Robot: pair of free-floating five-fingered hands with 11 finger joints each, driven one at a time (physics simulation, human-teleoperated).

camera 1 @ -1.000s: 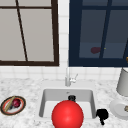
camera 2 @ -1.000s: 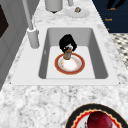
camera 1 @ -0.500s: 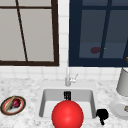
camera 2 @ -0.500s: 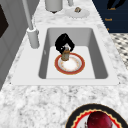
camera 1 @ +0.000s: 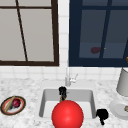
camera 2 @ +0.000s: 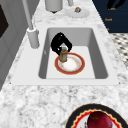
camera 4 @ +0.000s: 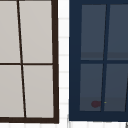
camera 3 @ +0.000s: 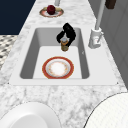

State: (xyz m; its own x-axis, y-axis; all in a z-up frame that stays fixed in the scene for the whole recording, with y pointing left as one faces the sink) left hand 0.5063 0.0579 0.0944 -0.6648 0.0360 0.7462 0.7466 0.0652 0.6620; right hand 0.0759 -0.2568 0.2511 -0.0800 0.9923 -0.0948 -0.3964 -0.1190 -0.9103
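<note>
Setting: marble-patterned counter is running round a white sink, with two glass-fronted wall cabinets showing above it in the front view.
Left hand: hovering inside the sink, its fingers curling round a small brown bottle and clamping it from above.
Bottle: held upright, its base lifted clear of a red-rimmed plate that is lying on the sink floor.
Right hand: hanging in the air at the sink's right front corner, fingers drooping loosely and gripping nothing.
Faucet: rising from the sink's back edge, near the left hand.
Surroundings: patterned dish with a dark red fruit is resting on the counter left of the sink; a red ball is showing at the front.
</note>
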